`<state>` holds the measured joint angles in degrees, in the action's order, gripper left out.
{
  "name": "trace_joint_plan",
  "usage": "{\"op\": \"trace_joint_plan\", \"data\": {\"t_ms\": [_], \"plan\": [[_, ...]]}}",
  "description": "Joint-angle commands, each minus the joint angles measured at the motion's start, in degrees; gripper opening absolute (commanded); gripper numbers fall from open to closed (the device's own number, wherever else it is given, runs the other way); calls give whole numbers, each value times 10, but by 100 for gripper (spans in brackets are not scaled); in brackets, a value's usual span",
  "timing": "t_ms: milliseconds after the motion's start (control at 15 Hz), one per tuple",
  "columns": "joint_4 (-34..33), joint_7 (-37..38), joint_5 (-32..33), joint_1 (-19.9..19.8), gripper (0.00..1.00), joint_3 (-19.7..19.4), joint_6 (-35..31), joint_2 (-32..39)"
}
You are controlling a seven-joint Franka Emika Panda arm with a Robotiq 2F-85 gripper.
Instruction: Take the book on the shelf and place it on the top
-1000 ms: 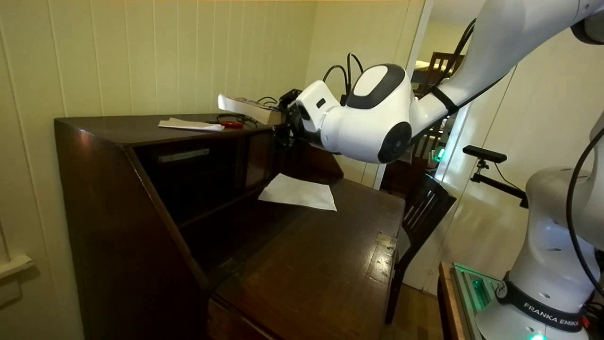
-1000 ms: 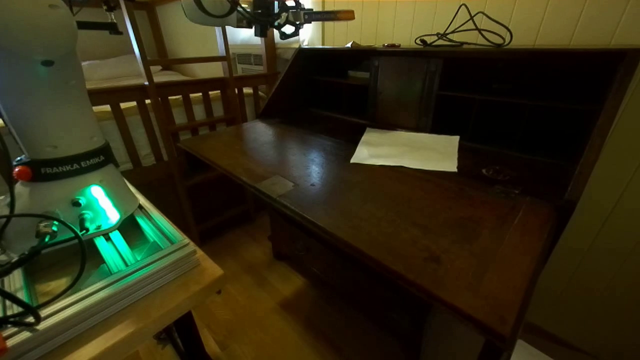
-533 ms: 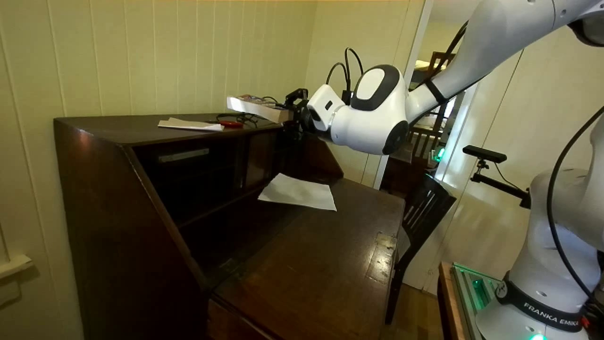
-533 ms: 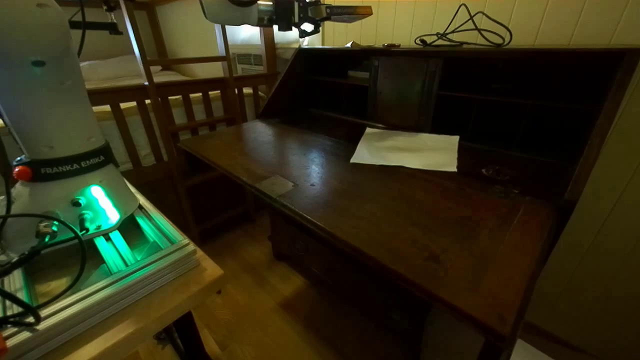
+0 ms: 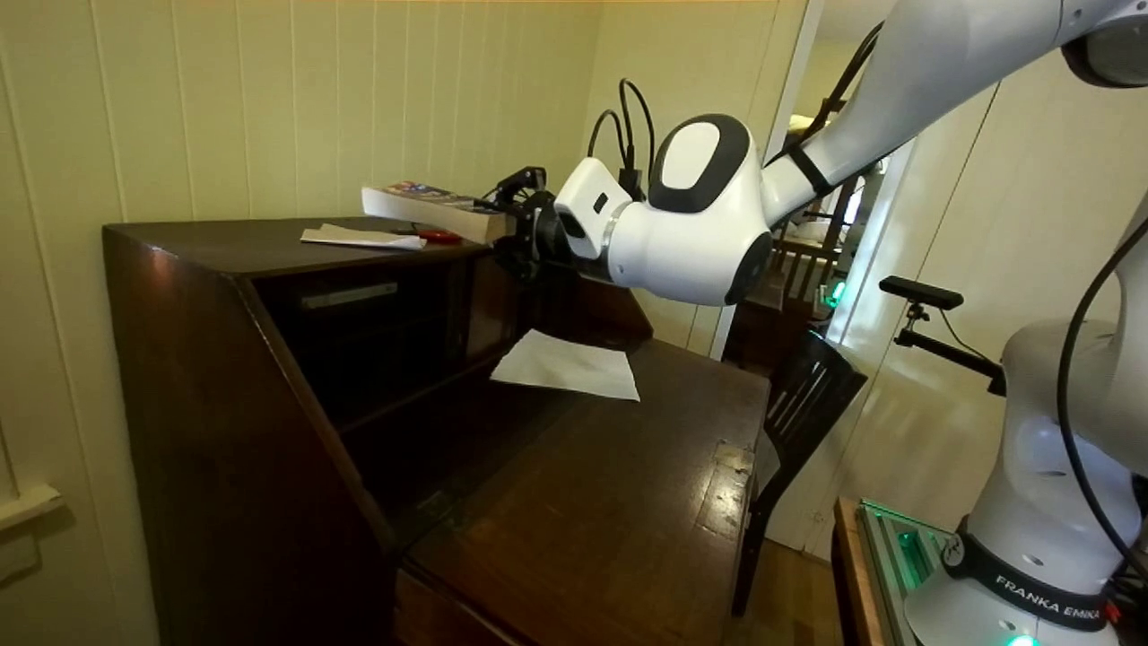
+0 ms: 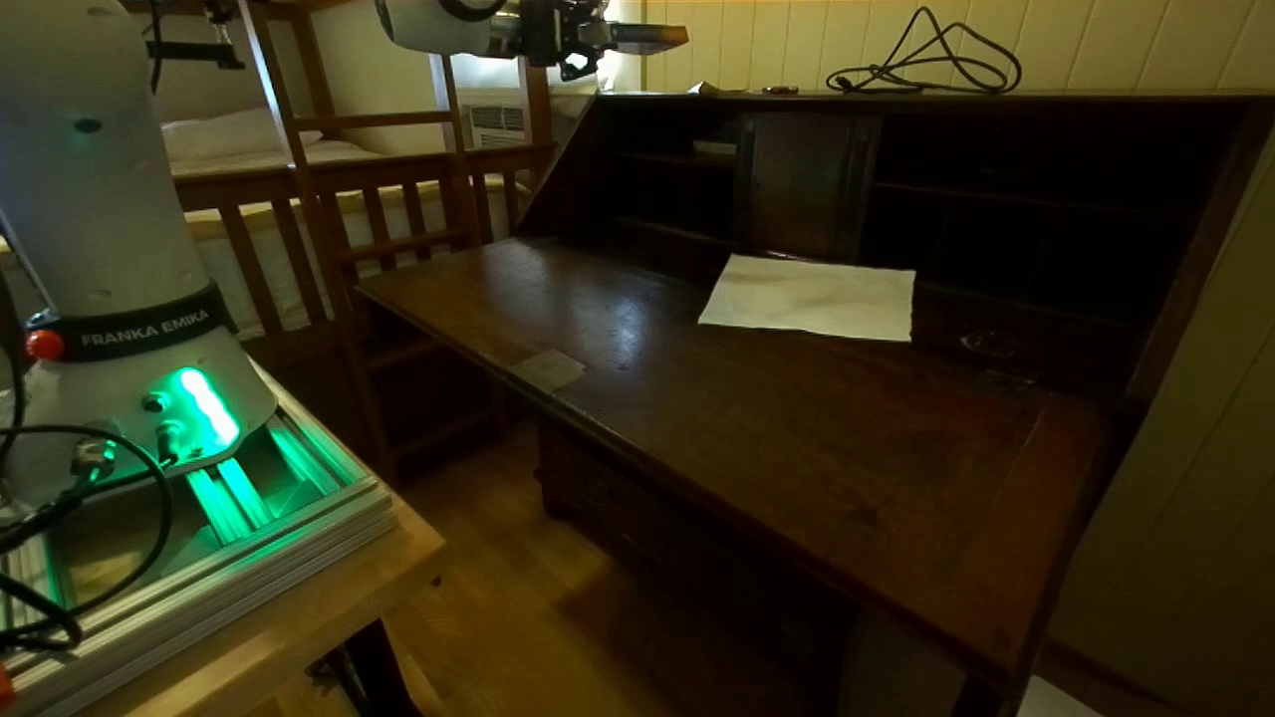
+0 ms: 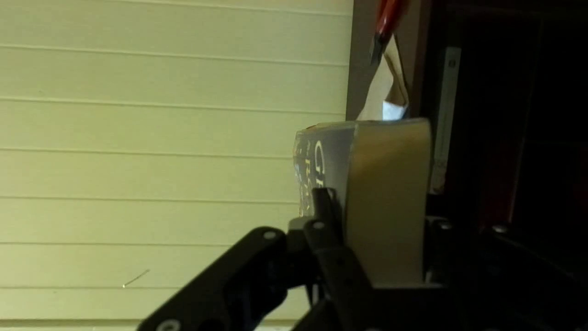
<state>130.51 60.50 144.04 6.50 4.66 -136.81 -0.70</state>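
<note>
book (image 6: pixel 652 38) up in the air, a clear gap under it in an exterior view, hanging above the level of the table's top (image 5: pixel 215 242); how far in over the top, i can't tell. the tool (image 7: pixel 381 216) is pinching it at one end, one finger on the lettered cover, its partner on the opposite face and lost in shadow. squeezed across the thickness like that, it rides close to flat, probably so it can settle on a cover. most of its length juts past the fingers: a smart hold, i'd judge, letting the book reach inward while the tool hangs back near the front edge. watch the folded paper (image 5: pixel 359 237) and red-handled item (image 5: pixel 441 236) lying on the top; land there and it may sit crooked.
</note>
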Motion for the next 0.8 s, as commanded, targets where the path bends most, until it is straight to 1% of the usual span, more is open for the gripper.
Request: {"op": "trace_joint_plan", "data": {"t_ms": [0, 133, 333, 400, 467, 600, 733], "plan": [[-58, -1, -3, 1, 9, 9, -37, 47], [-88, -10, -2, -1, 9, 14, -44, 75], [-135, -31, -5, -6, 9, 16, -8, 129], [-155, -50, -29, -9, 9, 15, 0, 146], [-105, -23, -9, -11, 31, 22, -13, 106], [-132, -34, -16, -17, 31, 23, -3, 135], [-143, -36, -17, -18, 31, 23, -2, 147]]}}
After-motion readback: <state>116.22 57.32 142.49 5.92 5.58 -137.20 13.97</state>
